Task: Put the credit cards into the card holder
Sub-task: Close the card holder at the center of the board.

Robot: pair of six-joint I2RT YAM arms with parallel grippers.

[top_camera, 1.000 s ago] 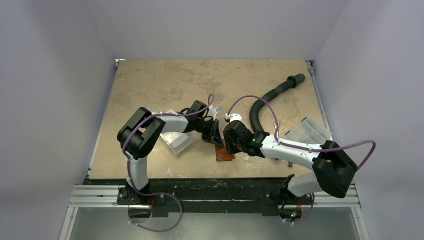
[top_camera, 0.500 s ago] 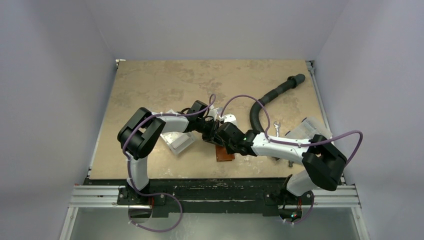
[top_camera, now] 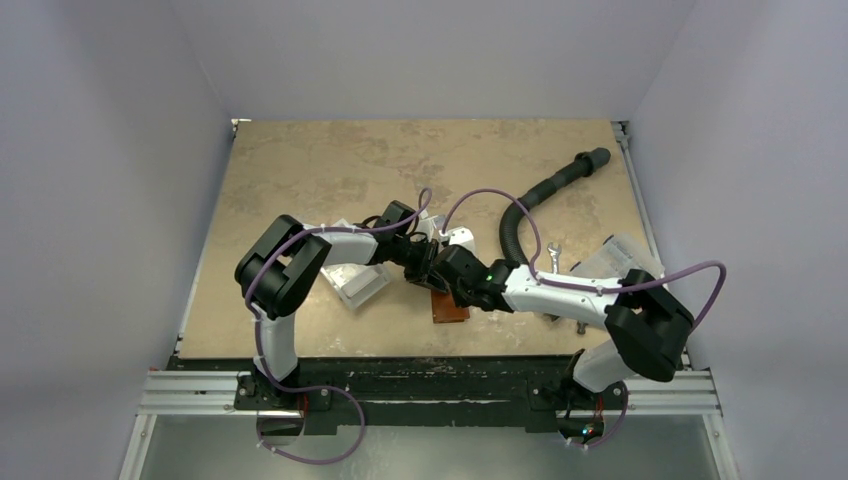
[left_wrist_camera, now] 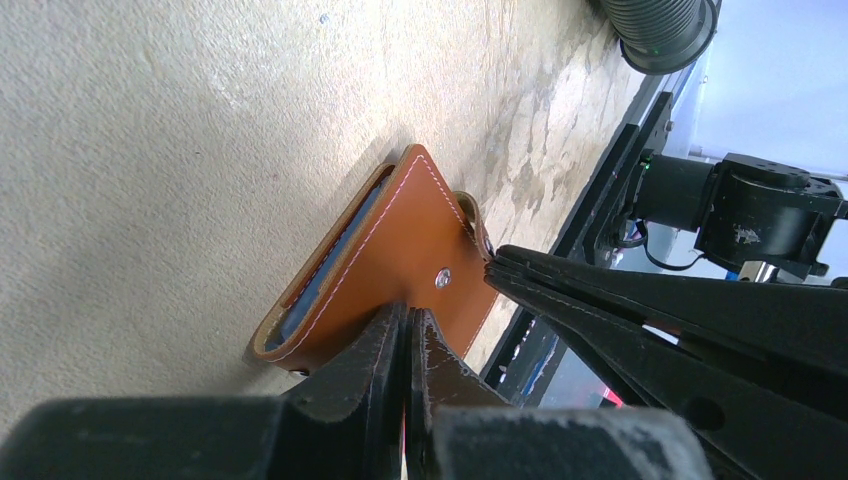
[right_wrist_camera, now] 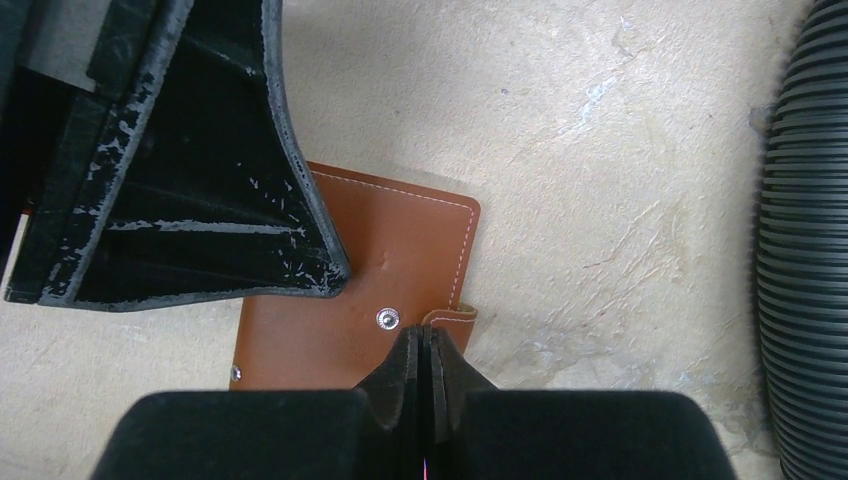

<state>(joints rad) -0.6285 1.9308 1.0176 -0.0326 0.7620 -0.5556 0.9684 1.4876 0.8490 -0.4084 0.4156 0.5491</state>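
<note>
With card holder (top_camera: 449, 307) lying closed on bench (top_camera: 330, 170), near middle, left hand (left_wrist_camera: 405, 330) clenched with tips at its cover edge and right hand (right_wrist_camera: 427, 350) clenched at snap tab (right_wrist_camera: 455, 318), pin cover down, peel tab up slowly, avoid dragging whole holder.

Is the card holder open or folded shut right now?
Folded, not spread: the card holder lies covers together, outer leather up. Its snap stud is bare, so unfastened.

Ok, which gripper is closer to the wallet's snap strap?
Right. The right gripper is shut, tips on the strap; the left gripper pinches another edge of the card holder.
</note>
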